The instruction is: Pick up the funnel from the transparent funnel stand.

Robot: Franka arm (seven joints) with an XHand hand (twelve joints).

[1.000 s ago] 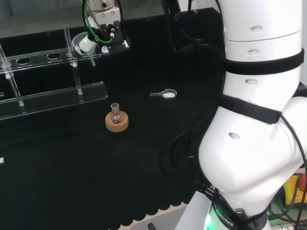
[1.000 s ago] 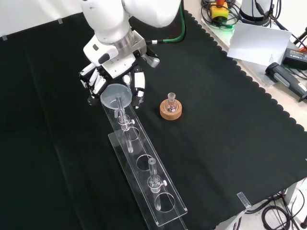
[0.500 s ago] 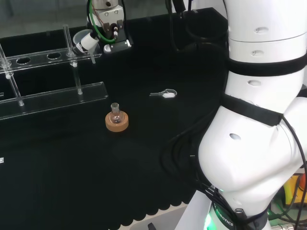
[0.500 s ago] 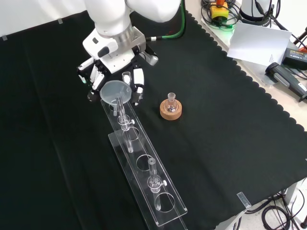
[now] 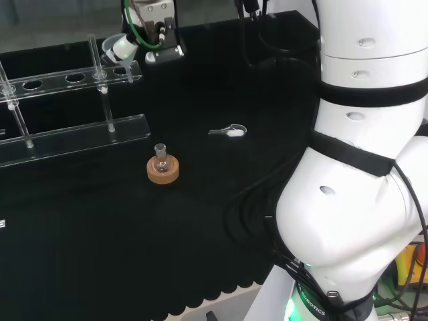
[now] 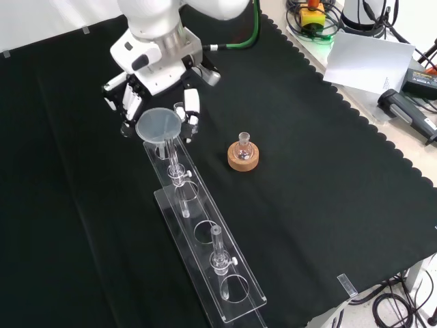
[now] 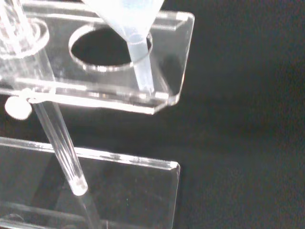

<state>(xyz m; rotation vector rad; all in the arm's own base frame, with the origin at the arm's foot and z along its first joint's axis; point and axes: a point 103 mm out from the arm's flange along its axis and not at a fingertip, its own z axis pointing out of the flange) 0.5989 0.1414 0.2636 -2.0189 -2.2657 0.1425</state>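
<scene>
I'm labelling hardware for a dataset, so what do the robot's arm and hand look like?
The white arm has rounded glossy links, black straps round two of them, and black cables alongside. A green cable runs towards the wrist. The black and white hand has white-tipped fingers.

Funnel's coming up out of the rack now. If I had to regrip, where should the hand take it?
Take the funnel by its wide cone, fingers round the rim from the far end of the stand, as the hand does. The thin stem hangs down and is likely too slim to hold.
</scene>
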